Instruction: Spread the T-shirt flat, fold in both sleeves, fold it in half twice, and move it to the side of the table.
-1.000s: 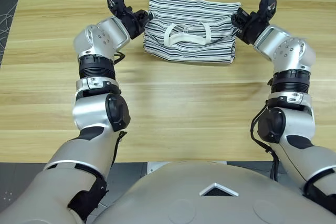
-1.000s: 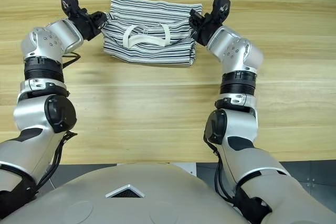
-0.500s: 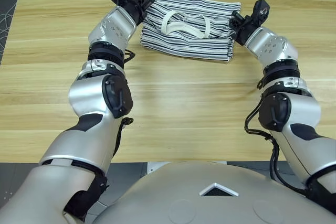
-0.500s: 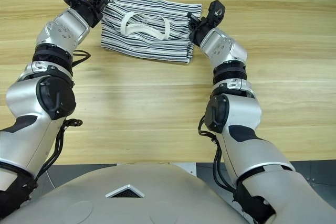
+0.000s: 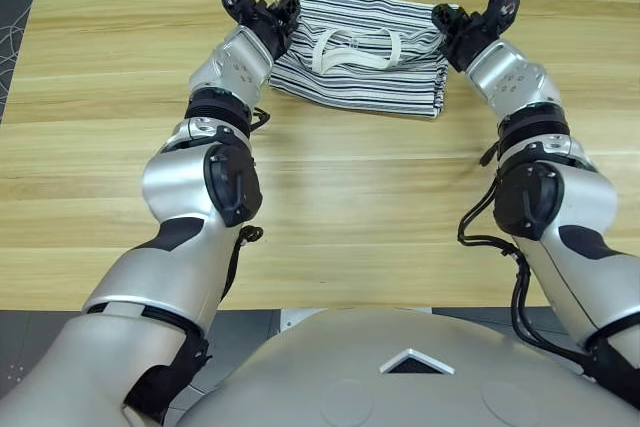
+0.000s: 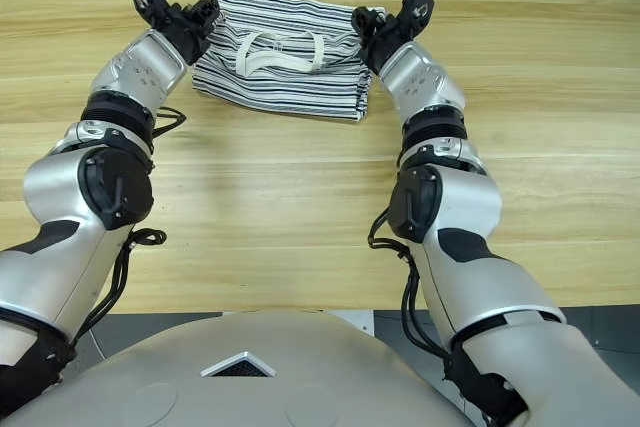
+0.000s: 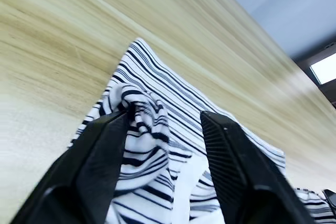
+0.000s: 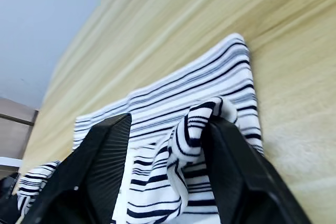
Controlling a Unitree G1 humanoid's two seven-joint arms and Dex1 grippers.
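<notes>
The striped T-shirt (image 5: 360,77) lies folded into a thick rectangle at the far middle of the wooden table, its white collar (image 5: 355,47) on top. My left gripper (image 5: 282,19) is at the shirt's far left corner and my right gripper (image 5: 445,25) at its far right corner. In the left wrist view the fingers (image 7: 105,150) stand apart, and a raised fold of striped cloth (image 7: 143,109) rests against one of them. The right wrist view has the same layout: spread fingers (image 8: 105,156) with a cloth ridge (image 8: 202,116) beside one of them.
Bare wooden table (image 5: 340,207) stretches between the shirt and the near edge, and to both sides of the shirt. The table's left edge (image 5: 38,7) borders dark floor.
Both arms have stretched forward, and the grippers have slid from the shirt's side edges toward its far corners. The shirt has stayed in about the same spot.
</notes>
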